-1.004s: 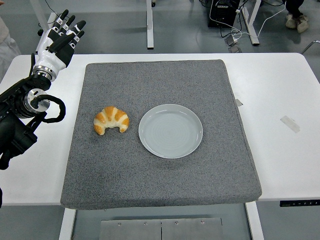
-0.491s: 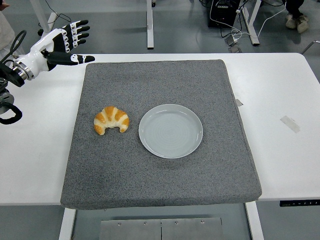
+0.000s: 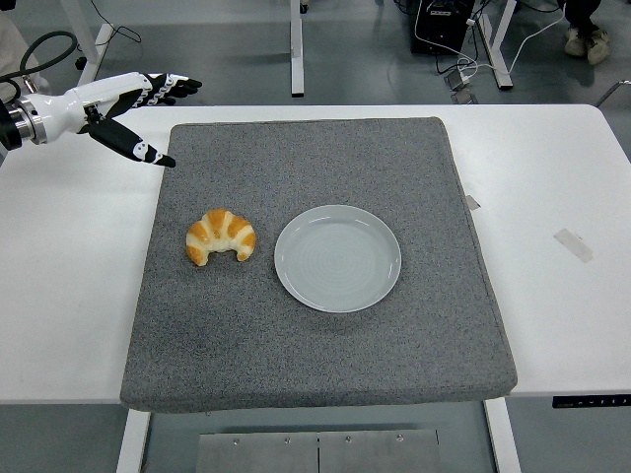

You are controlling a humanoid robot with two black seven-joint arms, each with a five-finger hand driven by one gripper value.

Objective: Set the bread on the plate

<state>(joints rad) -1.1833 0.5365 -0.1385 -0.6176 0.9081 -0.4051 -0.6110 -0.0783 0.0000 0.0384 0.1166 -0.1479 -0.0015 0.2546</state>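
A golden croissant (image 3: 220,236) lies on the grey mat (image 3: 315,345), just left of an empty white plate (image 3: 337,258). My left hand (image 3: 138,108) hovers over the table's far left corner, fingers spread and holding nothing, thumb pointing toward the mat. It is well up and to the left of the croissant. The right arm is out of view.
The mat covers most of the white table (image 3: 562,296). A strip of tape (image 3: 572,243) lies on the table at the right. Desk legs, cables and a person's shoes (image 3: 585,41) show on the floor beyond the table.
My left arm has swung down and out to the left, and the hand has turned from upright to stretched out flat toward the mat. The croissant and plate have not moved.
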